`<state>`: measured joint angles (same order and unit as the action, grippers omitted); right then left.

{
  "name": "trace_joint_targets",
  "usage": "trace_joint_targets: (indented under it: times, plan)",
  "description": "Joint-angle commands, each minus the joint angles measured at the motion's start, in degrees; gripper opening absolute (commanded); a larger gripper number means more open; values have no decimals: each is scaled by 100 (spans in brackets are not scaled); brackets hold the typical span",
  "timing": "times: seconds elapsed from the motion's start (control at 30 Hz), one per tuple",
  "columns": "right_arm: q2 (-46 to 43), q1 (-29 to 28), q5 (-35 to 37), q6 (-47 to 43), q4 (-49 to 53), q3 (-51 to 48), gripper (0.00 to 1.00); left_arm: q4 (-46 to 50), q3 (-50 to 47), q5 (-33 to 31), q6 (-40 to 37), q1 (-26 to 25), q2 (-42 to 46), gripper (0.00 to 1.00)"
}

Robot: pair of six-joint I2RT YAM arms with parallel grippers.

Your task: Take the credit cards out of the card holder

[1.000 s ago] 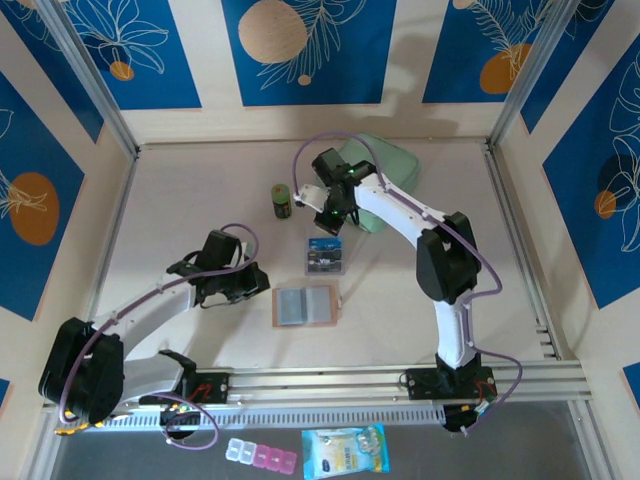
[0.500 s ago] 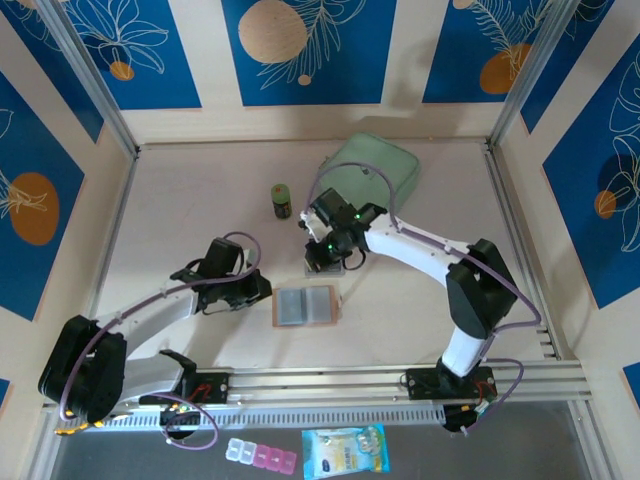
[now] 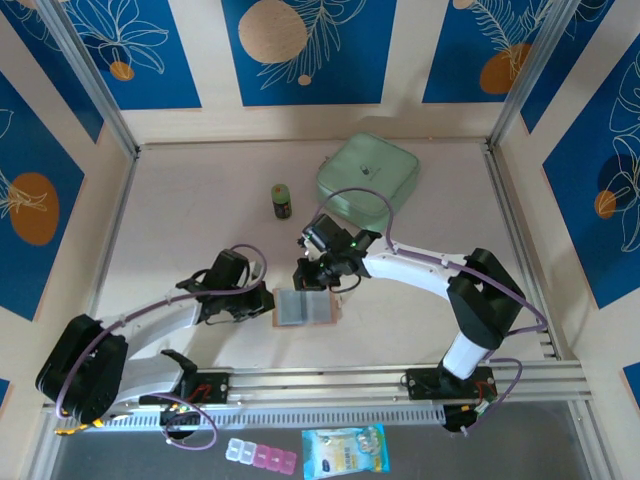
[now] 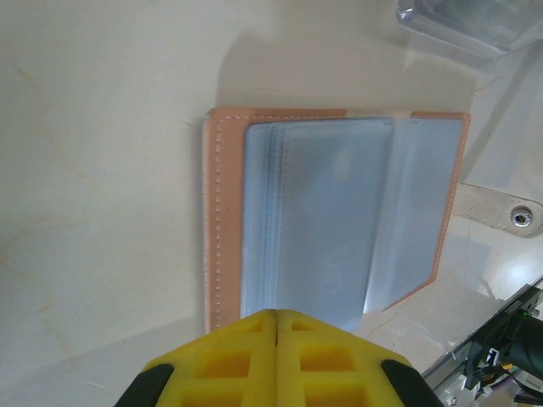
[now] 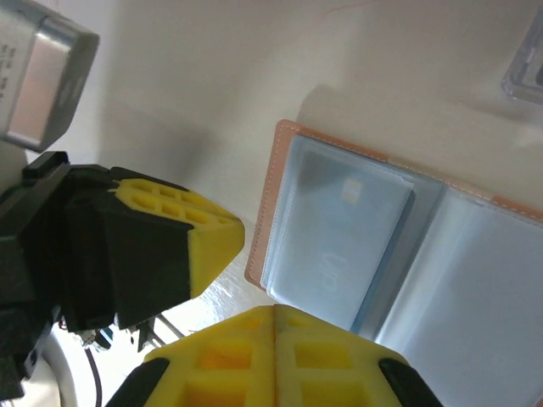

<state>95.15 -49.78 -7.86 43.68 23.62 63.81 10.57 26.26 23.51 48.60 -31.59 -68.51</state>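
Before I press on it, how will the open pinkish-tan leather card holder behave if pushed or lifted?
The pinkish-tan leather card holder lies open and flat, so it would probably slide on the smooth table rather than tip. Its thin grey see-through sleeves look floppy and glossy; lifted by one edge, they would likely fan or sag.

The clear box (image 4: 475, 21) in the left wrist view is cut off at the top edge. The card holder (image 5: 484, 280) runs off the right wrist view's right edge. Its card (image 5: 339, 229) is too blurry to read.
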Motion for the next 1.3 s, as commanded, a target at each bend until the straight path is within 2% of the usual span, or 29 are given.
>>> trace_joint_targets:
  times: [0.0, 0.17, 0.4, 0.6, 1.27]
  plan:
    - [139, -66, -120, 317, -63, -166, 17, -124, -63, -128, 61, -128, -113, 3]
    - [244, -117, -198, 419, -260, -224, 26, -54, -64, -270, 53, -214, -229, 2]
    - [465, -135, -206, 490, -226, -175, 29, -149, -55, -205, 27, -241, -476, 2]
    - [581, -140, -319, 545, -323, -220, 36, -35, -73, -340, -78, -238, -521, 2]
    - [1018, -183, -786, 435, -436, -38, 31, -72, -224, -442, 18, -239, -459, 2]
